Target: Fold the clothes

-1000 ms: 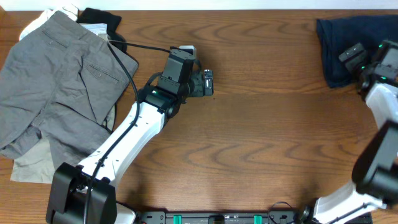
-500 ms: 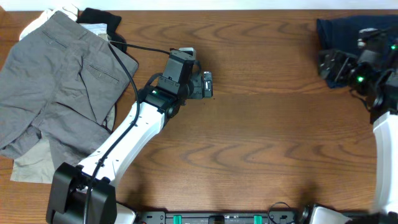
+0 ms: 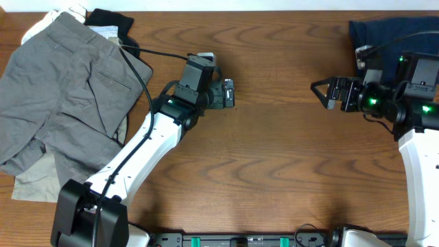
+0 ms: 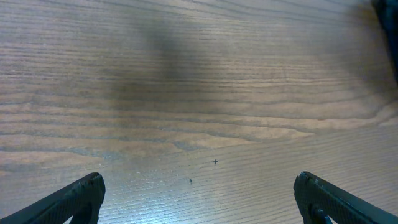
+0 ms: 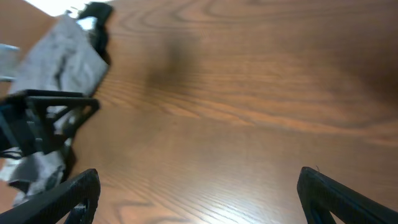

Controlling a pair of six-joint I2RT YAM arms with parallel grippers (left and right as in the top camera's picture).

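Behind the left gripper point(image 3: 230, 92), whose fingers stand wide apart over bare wood, lies the grey shorts pile point(image 3: 62, 89), a likely wrong pick should that arm reach back. Between its tips and those of the right gripper point(image 3: 322, 92), likewise spread and empty, the table point(image 3: 274, 158) offers open folding room. The navy shorts point(image 3: 384, 31) lie folded behind the right gripper's wrist, against the far edge near the right corner. A careless drag there could push cloth over that edge.
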